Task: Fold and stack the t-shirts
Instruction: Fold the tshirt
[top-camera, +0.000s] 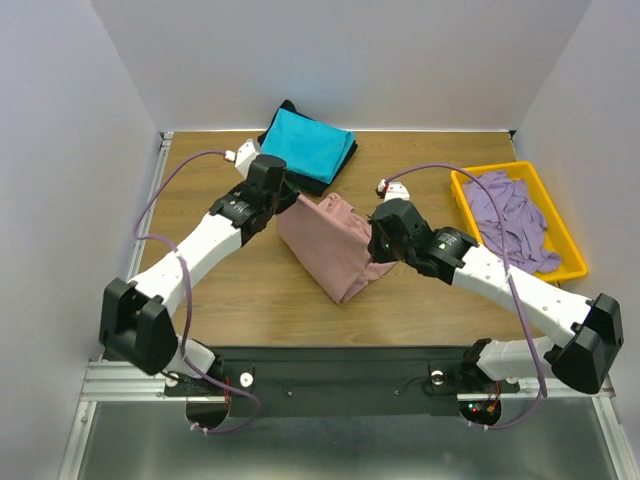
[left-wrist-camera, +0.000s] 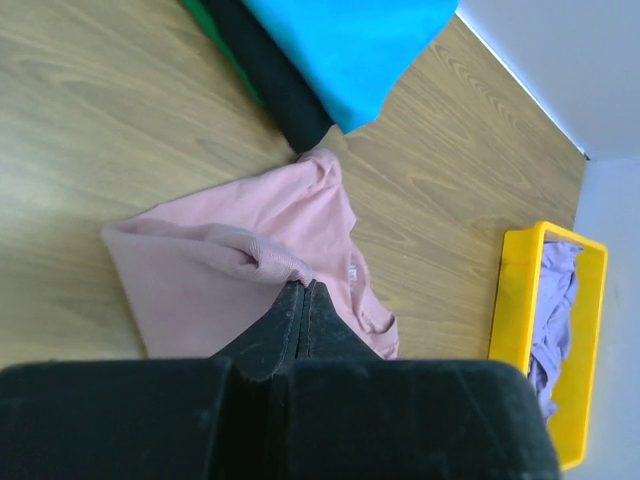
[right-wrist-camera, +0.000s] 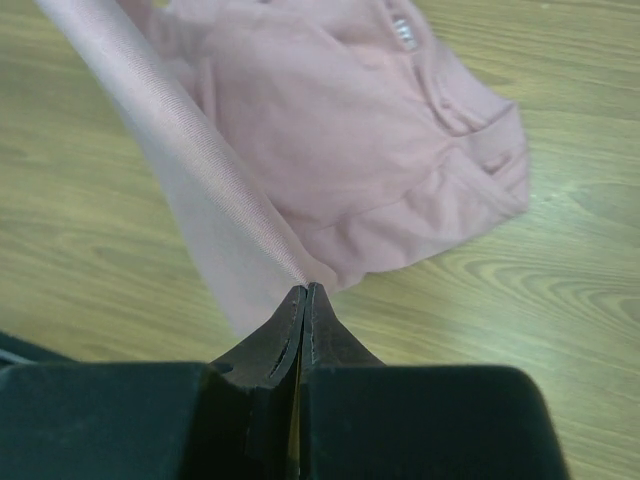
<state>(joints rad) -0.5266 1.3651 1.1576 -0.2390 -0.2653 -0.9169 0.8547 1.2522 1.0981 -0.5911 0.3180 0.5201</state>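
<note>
A dusty-pink t-shirt (top-camera: 335, 245) hangs partly lifted over the middle of the table, its lower part resting on the wood. My left gripper (top-camera: 288, 203) is shut on a bunched edge of it (left-wrist-camera: 262, 258) at its far left corner. On the shirt's right side my right gripper (top-camera: 376, 237) is shut on a taut fold (right-wrist-camera: 215, 215). At the back sits a stack with a turquoise t-shirt (top-camera: 305, 143) on top of a black one (top-camera: 310, 183); a green edge (left-wrist-camera: 215, 35) shows beneath it. A lavender t-shirt (top-camera: 512, 215) lies crumpled in the tray.
A yellow plastic tray (top-camera: 572, 268) stands at the right side of the table. White walls enclose the table at the back and both sides. Bare wood (top-camera: 250, 300) lies in front of the pink shirt and at the left.
</note>
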